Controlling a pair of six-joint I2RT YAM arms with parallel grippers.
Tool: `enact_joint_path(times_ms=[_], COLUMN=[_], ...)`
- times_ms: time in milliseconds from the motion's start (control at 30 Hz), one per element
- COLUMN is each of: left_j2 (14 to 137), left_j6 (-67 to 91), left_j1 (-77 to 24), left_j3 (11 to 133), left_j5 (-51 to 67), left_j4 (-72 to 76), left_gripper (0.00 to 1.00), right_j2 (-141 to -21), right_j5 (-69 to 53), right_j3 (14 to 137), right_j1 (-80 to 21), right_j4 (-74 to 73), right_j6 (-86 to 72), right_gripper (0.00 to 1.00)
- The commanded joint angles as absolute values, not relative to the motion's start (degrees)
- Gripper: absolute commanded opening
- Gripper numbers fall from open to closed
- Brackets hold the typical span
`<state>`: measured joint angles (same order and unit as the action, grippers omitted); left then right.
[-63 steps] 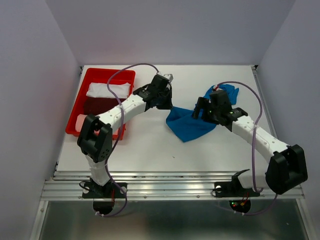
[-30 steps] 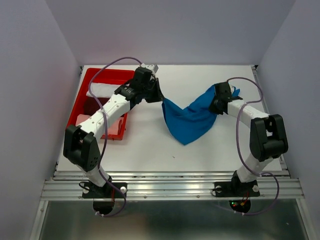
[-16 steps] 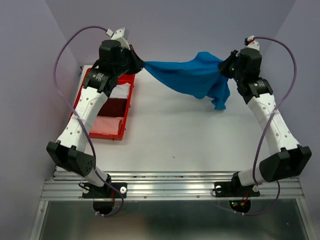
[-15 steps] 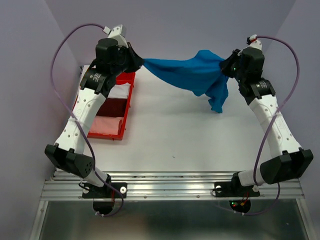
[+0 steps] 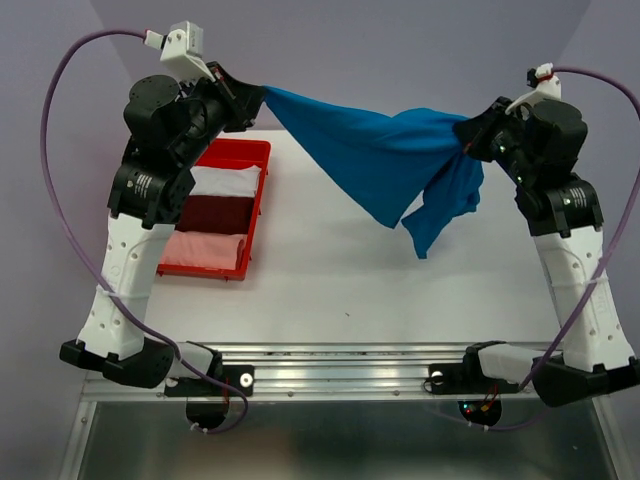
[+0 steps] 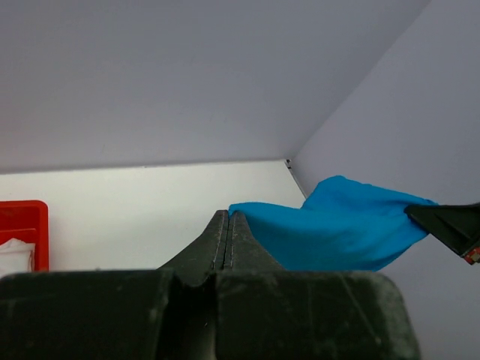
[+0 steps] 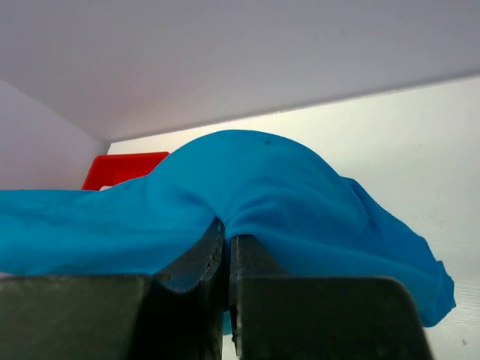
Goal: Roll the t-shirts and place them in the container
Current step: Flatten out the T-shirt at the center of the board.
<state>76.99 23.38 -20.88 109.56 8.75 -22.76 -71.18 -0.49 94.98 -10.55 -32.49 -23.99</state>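
Observation:
A bright blue t-shirt [image 5: 375, 160] hangs stretched in the air between my two raised arms, well above the table. My left gripper [image 5: 257, 95] is shut on its left corner; in the left wrist view the jaws pinch the cloth edge [image 6: 330, 232] at the left gripper's tips [image 6: 229, 215]. My right gripper [image 5: 468, 135] is shut on the shirt's right end, with a loose part drooping below it. The right wrist view shows the blue t-shirt [image 7: 255, 180] bunched over the right gripper's closed tips [image 7: 227, 229]. White [image 5: 222, 181], dark red [image 5: 213, 214] and pink [image 5: 202, 248] t-shirts lie in the tray.
A red tray [image 5: 262, 160] sits at the table's left side, below my left arm. The white table [image 5: 330, 290] runs under the hanging shirt to a metal rail [image 5: 340, 360] at the near edge. Grey walls close in the back and both sides.
Both arms have lifted the blue t-shirt off the table and pulled apart, so it went from a heap to a sheet stretched in the air. The left gripper stayed shut; the right gripper has closed.

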Motion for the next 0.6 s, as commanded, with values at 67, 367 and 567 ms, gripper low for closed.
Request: enact_joint_path(times_ms=[67,367,567], left_j2=[76.3,95.6,114.7], left_j6=[23.0,22.4,21.9], left_j1=[-20.7,-20.6,-20.0], left_j3=[110.5,111.3,124.0], left_j5=[8.5,8.3,6.7], left_j4=[-18.5,-14.1,-15.2], left_gripper=[0.0,0.0,0.0], right_j2=[-64.0,-78.1,-94.7], right_j5=[-1.1,8.7,10.0], right_j3=[97.4,87.7,92.8], right_j1=[-10.2,-10.2,-10.2], right_j4=[-35.2,-31.4,-30.8], right_j6=[-21.3,-16.2,-14.3], right_gripper=[0.08,0.09,0.68])
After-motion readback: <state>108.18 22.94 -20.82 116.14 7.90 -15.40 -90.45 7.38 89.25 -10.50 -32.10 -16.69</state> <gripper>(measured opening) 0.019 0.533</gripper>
